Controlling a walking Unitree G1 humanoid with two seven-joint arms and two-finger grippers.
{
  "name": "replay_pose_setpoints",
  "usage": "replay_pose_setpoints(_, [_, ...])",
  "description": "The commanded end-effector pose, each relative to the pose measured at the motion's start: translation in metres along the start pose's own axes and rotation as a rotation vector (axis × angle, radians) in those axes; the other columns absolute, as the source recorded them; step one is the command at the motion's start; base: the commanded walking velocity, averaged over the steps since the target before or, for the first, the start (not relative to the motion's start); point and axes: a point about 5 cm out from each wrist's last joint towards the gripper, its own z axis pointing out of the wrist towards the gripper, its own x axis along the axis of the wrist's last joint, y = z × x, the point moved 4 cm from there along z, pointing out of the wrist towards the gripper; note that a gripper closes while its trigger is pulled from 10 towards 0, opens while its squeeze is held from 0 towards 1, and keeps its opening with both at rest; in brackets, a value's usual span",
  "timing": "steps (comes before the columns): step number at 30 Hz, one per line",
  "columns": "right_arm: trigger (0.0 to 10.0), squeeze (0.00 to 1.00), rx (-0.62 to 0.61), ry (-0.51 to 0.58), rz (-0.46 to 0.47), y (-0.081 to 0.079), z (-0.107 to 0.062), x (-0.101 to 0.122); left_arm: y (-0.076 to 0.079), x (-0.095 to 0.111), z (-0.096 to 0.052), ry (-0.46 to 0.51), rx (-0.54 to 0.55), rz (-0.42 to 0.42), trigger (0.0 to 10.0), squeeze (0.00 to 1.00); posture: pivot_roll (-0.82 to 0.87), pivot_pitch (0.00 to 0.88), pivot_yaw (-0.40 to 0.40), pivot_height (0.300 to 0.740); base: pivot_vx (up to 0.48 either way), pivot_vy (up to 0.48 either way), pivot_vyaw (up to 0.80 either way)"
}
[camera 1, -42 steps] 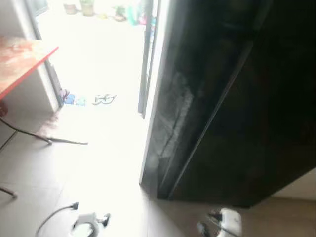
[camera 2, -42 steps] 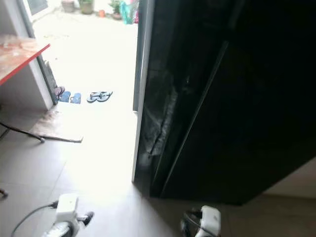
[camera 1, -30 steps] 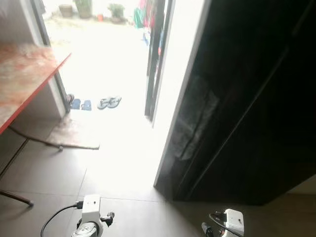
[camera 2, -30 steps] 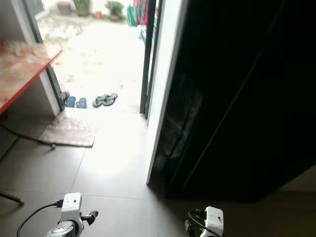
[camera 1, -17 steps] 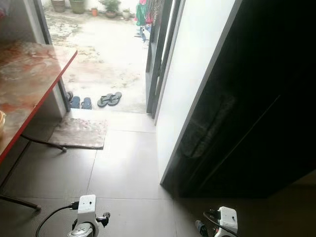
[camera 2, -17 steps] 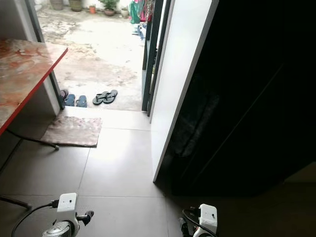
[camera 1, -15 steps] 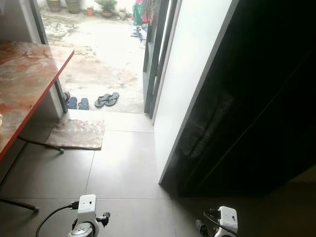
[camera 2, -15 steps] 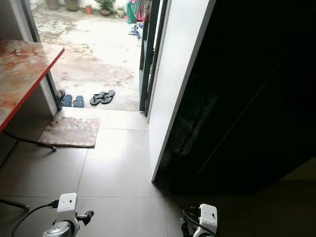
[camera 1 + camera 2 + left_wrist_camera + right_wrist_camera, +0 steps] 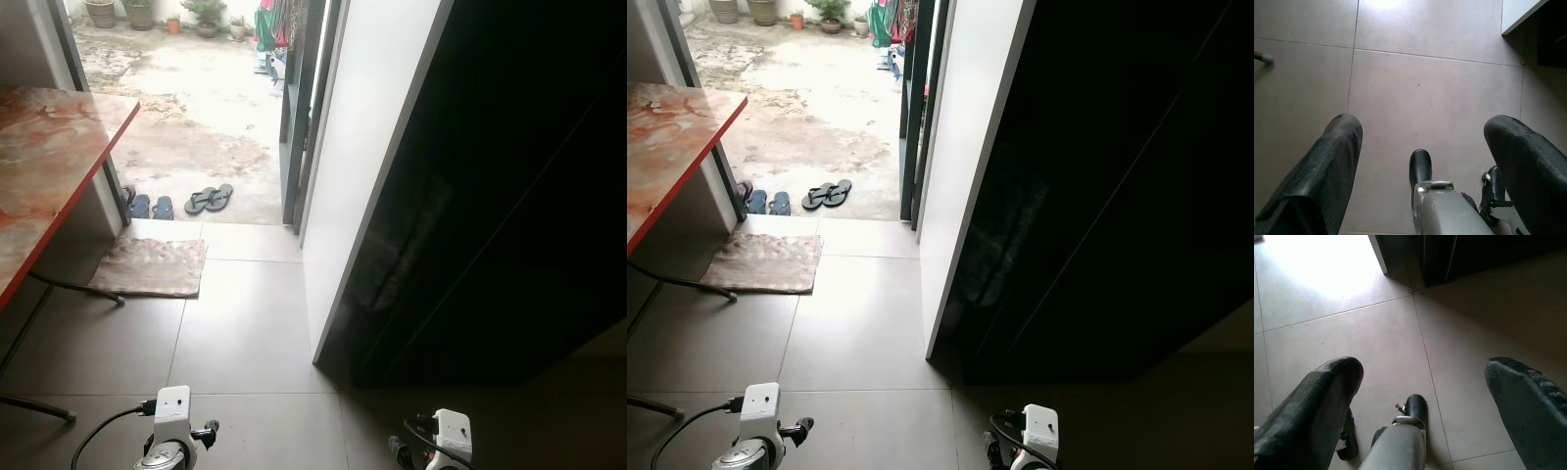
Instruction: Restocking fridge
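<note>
both tools hang spread as before, glossy black fridge [image 9: 509, 196] beside smooth grey tiles [image 9: 245, 323]

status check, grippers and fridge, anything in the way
Left gripper open, empty, hanging over floor tiles. Right gripper open, empty, likewise. Black fridge ahead-right, doors shut. Table to the left, doormat by the doorway; path tiled.

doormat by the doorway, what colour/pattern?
Mottled brownish-grey, no distinct pattern; the doormat shows best in the right eye view.
</note>
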Motion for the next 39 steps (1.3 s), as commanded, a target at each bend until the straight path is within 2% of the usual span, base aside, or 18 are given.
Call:
replay_pose_setpoints(1, [10.0,0.0,-0.022,0.005,-0.003,0.0083,-0.0013,0.0028,0.0049,-0.0014,-0.0001,-0.004,-0.011,-0.019,10.0,0.0,0.12,0.0,-0.154,0.74,0.0,0.0,0.0])
replay_pose_setpoints(6, [10.0,0.0,-0.023,0.005,-0.003,0.0085,-0.0014,0.0026,0.005,-0.003,-0.0001,-0.014,-0.01,-0.025,10.0,0.0,0.12,0.0,-0.153,0.74,0.0,0.0,0.0])
replay_pose_setpoints(22, [10.0,0.0,-0.02,0.001,-0.006,0.0082,-0.0017,0.0008,0.0046,-0.0048,-0.0004,-0.02,-0.013,-0.015,10.0,0.0,0.12,0.0,-0.146,0.74,0.0,0.423,0.0])
replay_pose_setpoints(28, [10.0,0.0,-0.016,0.005,-0.026,0.008,-0.0018,0.0013,0.0046,-0.0044,-0.0005,-0.016,-0.02,0.01,10.0,0.0,0.12,0.0,-0.143,0.74,0.0,0.0,0.0])
replay_pose_setpoints(39, [10.0,0.0,-0.011,0.007,-0.026,0.0071,-0.0021,0.0001,0.004,-0.0056,-0.0007,-0.02,-0.025,0.024,10.0,0.0,0.12,0.0,-0.137,0.74,0.0,0.0,0.8])
